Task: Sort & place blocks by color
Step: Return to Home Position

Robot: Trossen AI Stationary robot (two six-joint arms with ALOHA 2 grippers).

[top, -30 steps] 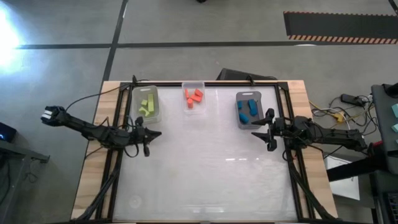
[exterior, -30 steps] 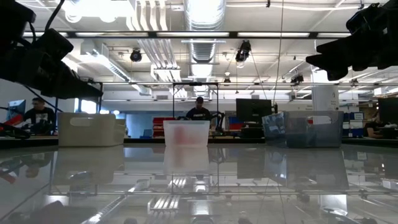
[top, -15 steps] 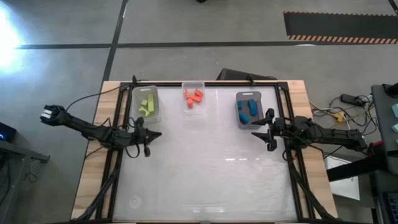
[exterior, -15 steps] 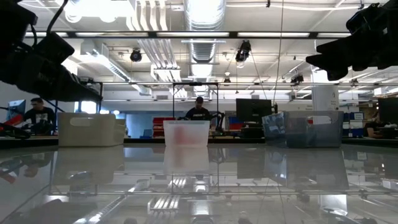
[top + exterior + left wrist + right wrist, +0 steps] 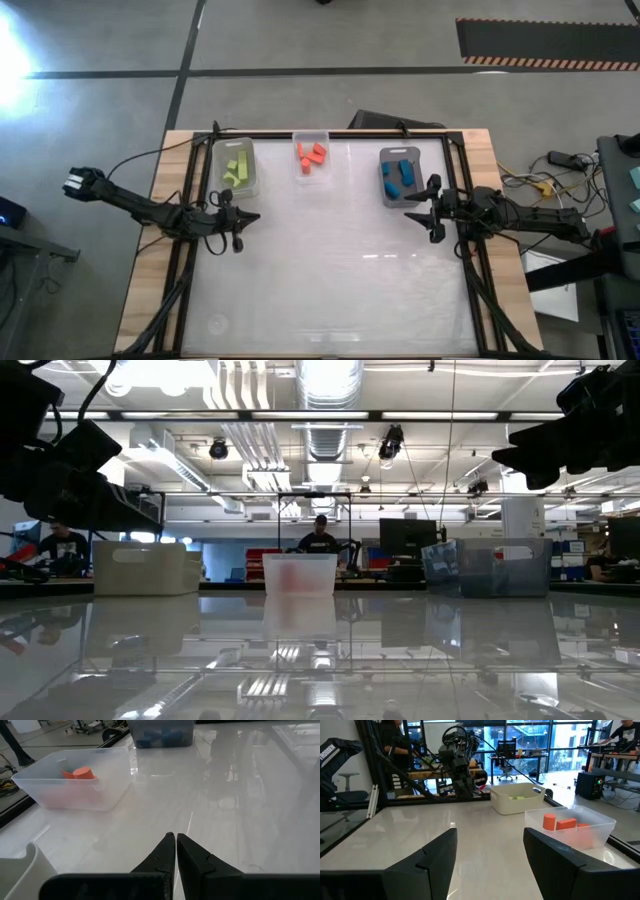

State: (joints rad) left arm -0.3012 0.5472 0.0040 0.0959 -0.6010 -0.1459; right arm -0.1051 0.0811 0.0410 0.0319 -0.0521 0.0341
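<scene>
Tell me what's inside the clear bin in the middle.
The clear bin holds only orange-red blocks, about three showing from above. Whether any lies hidden beneath them cannot be told. The left claw and right claw hang clear of it.

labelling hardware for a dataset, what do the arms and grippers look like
Both are slim, black and jointed. The left arm trails a thin black cable and has a pale block at its outer end. The left gripper has two tapering black fingers; the right gripper has broad flat ones.
</scene>
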